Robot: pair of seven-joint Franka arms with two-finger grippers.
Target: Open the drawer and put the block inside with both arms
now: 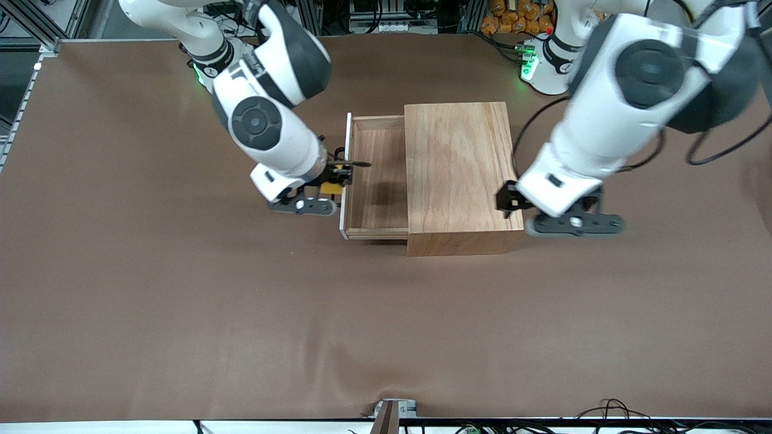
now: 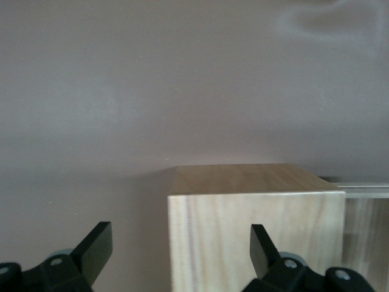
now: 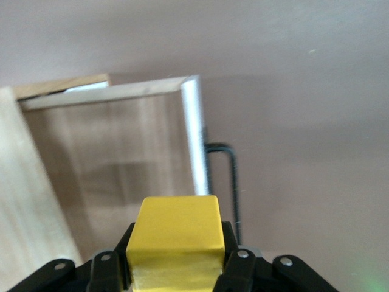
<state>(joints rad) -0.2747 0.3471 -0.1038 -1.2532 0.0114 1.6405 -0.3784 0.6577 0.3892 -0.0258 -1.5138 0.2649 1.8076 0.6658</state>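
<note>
On the table (image 1: 181,313) there are 1 wooden box (image 1: 458,175), 1 drawer (image 1: 377,181), 1 yellow block (image 3: 175,240) and 2 arms, each with 1 gripper.

The drawer is pulled out of the box toward the right arm's end of the table, and its tray floor shows bare wood. Its whitish front panel (image 1: 346,175) is the edge nearest the right gripper (image 1: 335,181), which hangs just beside that panel, over the panel's outer face and the handle. The right gripper is clenched on the block, 1 finger on each of 2 opposite faces; the block is held in the air just outside the drawer's front edge, not inside the tray.

The right wrist view shows what the front view mostly hides: the block's full top face, the black wire loop handle (image 3: 228,182) outside the panel, and the open tray past the panel's edge.

The left gripper (image 1: 512,202) sits at the box's end toward the left arm's end of the table. In the left wrist view its fingers (image 2: 94,249) are spread wide apart, released, with the box's corner (image 2: 255,237) between them and open table around.
</note>
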